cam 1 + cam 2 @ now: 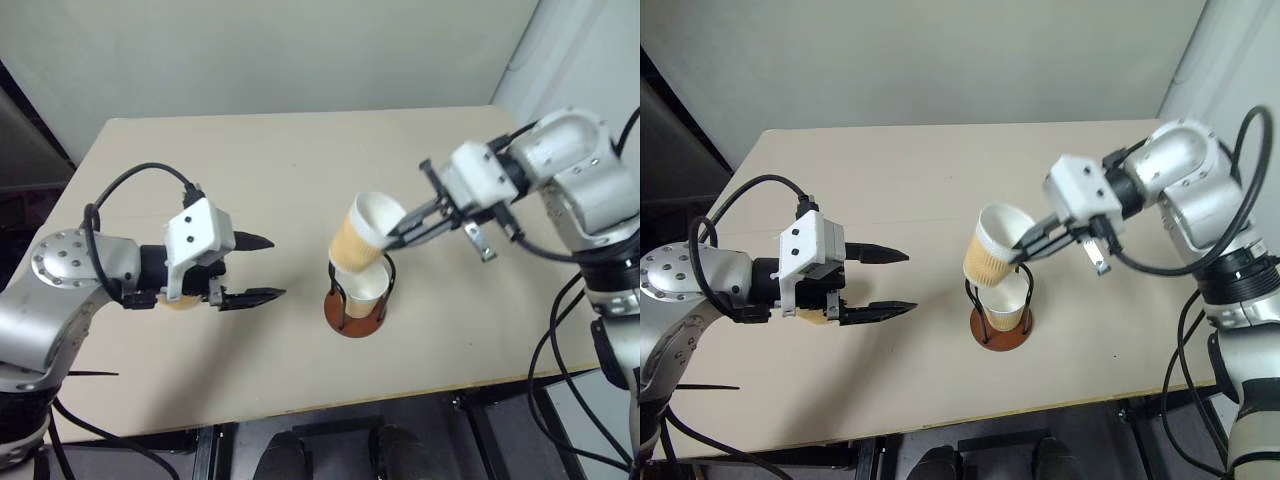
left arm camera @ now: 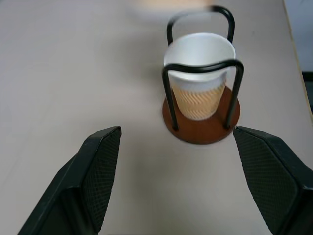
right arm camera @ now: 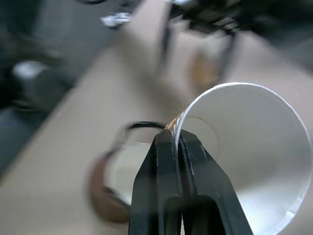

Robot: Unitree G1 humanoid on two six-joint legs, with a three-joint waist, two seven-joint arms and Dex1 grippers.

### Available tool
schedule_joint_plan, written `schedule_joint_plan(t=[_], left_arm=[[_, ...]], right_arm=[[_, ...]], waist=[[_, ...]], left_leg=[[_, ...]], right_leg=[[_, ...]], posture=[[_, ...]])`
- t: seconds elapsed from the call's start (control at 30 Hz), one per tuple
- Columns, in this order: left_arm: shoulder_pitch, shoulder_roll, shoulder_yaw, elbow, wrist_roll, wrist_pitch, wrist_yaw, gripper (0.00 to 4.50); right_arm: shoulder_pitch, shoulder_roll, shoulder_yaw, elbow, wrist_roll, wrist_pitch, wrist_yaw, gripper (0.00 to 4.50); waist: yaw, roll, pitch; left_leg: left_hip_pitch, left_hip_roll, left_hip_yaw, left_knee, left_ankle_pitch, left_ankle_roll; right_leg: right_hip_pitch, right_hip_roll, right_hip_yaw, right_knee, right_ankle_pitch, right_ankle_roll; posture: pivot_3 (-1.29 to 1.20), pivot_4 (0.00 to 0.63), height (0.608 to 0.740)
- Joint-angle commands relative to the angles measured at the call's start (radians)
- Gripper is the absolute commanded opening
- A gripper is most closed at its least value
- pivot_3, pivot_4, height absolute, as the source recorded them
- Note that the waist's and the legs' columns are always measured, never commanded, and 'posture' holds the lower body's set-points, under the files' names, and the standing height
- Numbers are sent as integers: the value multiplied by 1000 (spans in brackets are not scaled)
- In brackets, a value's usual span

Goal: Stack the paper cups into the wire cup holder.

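Near the front edge of the counter [image 1: 250, 150], toward its right half, the wire cup holder [image 1: 356, 312] stands upright on its reddish-brown disc with one paper cup [image 1: 367, 288] seated inside it. From the head camera, the right gripper [image 1: 397, 233] pinches the rim of a second paper cup [image 1: 362, 234], tilted and held in the air just above the holder. The left gripper [image 1: 258, 268] hovers over the counter's left half, fingers spread wide and holding nothing; something tan shows beneath its wrist.

Seen from the left wrist, the holder's black wire loops rise around the seated cup, beyond the parted fingers [image 2: 100, 166].

Seen from the right wrist, both fingers press together on the lifted cup's white rim, with the holder blurred below.
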Motion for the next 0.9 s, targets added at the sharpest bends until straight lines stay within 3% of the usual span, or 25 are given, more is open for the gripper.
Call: schedule_joint_plan(t=[0.03, 0.53, 0.63, 0.9], left_arm=[[-12, 10, 11, -19, 5, -15, 7, 3942], [26, 23, 41, -61, -10, 12, 42, 3942], [27, 26, 43, -61, -10, 13, 45, 3942], [27, 34, 51, -50, 1, 5, 55, 3942]], right_arm=[[-26, -2, -12, -21, -30, -21, 5, 22], [-29, -16, 62, 20, -104, -119, 5, 22], [-42, -11, 68, 31, -107, -128, 5, 618], [-63, 8, 57, 54, -105, -139, 5, 3370]], waist=[[0, -1, 0], [-1, -1, 0], [-1, -1, 0], [-1, -1, 0]], left_leg=[[1, 0, 0, 0, 1, 1], [3, 0, -2, -2, 1, 3], [3, 0, -2, -2, 1, 3], [3, 0, -2, -2, 1, 3]], right_leg=[[0, 0, 0, 0, 0, 0], [1, -1, -1, 1, 1, -3], [1, -2, 0, 1, 1, -4], [1, -1, -1, 1, 1, -4]], posture=[[0, 150, 740], [0, 150, 740], [0, 150, 740], [0, 150, 740]])
